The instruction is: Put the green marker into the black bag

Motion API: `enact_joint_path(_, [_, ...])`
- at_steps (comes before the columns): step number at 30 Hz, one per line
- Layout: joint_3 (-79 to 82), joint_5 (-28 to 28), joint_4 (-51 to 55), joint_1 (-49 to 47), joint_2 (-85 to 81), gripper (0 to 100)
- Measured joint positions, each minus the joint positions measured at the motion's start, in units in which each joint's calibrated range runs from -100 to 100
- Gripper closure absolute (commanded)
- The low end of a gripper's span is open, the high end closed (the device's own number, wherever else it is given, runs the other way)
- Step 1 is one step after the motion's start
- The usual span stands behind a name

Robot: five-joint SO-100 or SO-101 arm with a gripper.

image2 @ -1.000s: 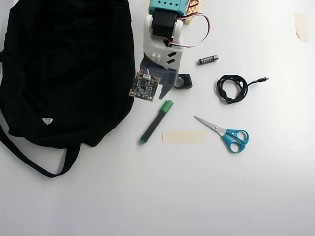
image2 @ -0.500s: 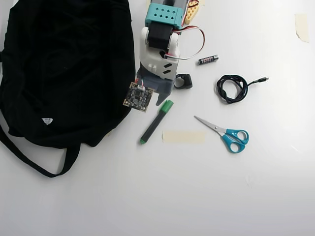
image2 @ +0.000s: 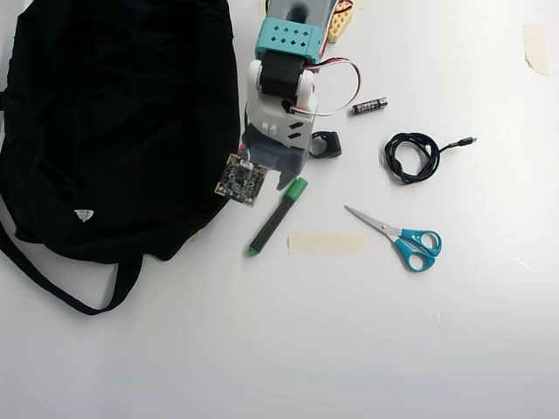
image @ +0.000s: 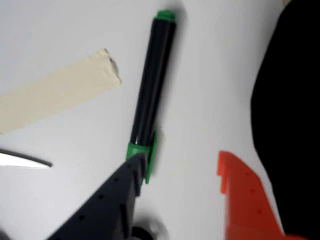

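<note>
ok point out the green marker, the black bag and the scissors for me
green marker (image2: 272, 222), overhead view, middle of its black barrel
black bag (image2: 122, 122), overhead view, centre of the fabric body
scissors (image2: 417, 245), overhead view, on the blue handles

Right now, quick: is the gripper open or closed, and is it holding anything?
Gripper: open, holding nothing. In the wrist view the dark finger sits at the green marker's cap end, the orange finger well apart, nearer the black bag.
</note>
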Motion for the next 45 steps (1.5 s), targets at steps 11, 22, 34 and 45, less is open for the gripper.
enact_joint_path(11, [-0.08,0.00,0.17,-0.07,4.32,81])
enact_joint_path(22, [-3.93,-1.37,0.17,-0.22,7.31,81])
enact_joint_path(34, [-4.56,-1.51,2.66,-1.10,7.47,81])
enact_joint_path(45, [-4.56,-1.51,3.95,-1.54,7.47,81])
